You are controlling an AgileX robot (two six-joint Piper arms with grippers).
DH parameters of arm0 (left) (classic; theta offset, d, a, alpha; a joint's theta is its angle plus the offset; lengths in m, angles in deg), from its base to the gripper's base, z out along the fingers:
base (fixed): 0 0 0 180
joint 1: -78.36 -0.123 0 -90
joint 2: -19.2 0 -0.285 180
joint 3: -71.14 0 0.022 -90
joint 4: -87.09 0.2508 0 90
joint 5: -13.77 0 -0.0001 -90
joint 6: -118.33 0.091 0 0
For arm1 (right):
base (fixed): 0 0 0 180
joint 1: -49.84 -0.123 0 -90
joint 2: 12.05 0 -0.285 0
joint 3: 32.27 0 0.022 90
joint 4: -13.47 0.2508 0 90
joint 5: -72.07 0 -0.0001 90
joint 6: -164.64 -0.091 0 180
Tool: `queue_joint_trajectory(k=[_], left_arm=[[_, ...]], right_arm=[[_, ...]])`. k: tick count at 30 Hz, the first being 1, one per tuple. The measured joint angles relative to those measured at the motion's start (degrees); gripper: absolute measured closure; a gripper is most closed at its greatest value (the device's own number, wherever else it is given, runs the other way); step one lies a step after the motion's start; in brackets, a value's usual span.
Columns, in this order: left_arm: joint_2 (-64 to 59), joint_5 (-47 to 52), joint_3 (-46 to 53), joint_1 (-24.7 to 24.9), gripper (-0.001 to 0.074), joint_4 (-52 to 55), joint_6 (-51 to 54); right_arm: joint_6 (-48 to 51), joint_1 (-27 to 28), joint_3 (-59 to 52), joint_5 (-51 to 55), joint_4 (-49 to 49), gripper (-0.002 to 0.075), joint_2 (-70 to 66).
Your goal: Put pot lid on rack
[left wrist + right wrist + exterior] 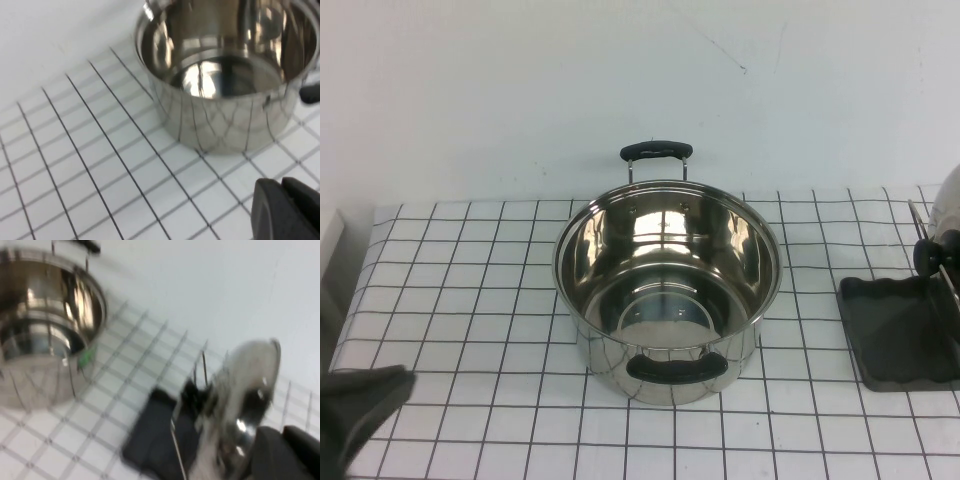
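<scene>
At the near left corner of the table [470, 420], the left gripper [360, 410] is showing only as a dark shape low over the checked cloth, well apart from everything else; whether its fingers are spread or pressed together cannot be told. Its wrist view is showing a dark part of the gripper [285, 210] at the edge and the pot [230, 75] just beyond.

In the middle of the table, the pot [667, 290] is sitting open and uncovered, one black handle facing the robot and the other pointing at the wall.

At the right edge, the rack [900, 335] is lying flat, its thin wires rising at its far side. The lid [948, 205] is standing on edge among those wires, its black knob [932, 252] facing toward the pot; only a sliver is showing in the high view. The right wrist view is showing the lid [245, 390] upright over the rack [155, 435], blurred.

The right gripper [290, 455] is hanging just beside the lid, off the high view; its finger state cannot be told.
</scene>
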Motion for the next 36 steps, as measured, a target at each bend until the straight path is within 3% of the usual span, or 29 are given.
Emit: queue_joint_trajectory(k=[2, 5, 11, 14, 26, 36], left_arm=[[6.1, -1.7, 2.4, 0.0, 0.0736, -0.2, -2.8], [15.0, -2.6, 5.7, 0.0, 0.0736, -0.2, -6.3], [28.0, -3.8, 10.9, 0.0, 0.0736, 7.1, -16.3], [30.4, -3.8, 12.1, 0.0, 0.0736, 11.9, -20.2], [30.9, -1.3, 15.9, 0.0, 0.0736, 14.1, -21.9], [30.9, -0.8, 16.1, 0.0, 0.0736, 14.1, -21.9]], right_arm=[[2.6, 0.0, -4.0, -4.8, 4.5, 0.0706, 2.9], [12.5, 0.0, -11.4, -9.5, 19.2, 0.0721, 6.6], [43.3, 0.0, -24.4, -9.5, 57.0, 0.0727, 11.7], [53.7, 0.0, -28.5, -7.5, 66.3, 0.0727, 13.3], [59.4, -5.5, -36.7, -3.1, 67.4, 0.0727, 13.9], [59.4, -9.4, -40.5, -7.1, 65.0, 0.0727, 13.9]])
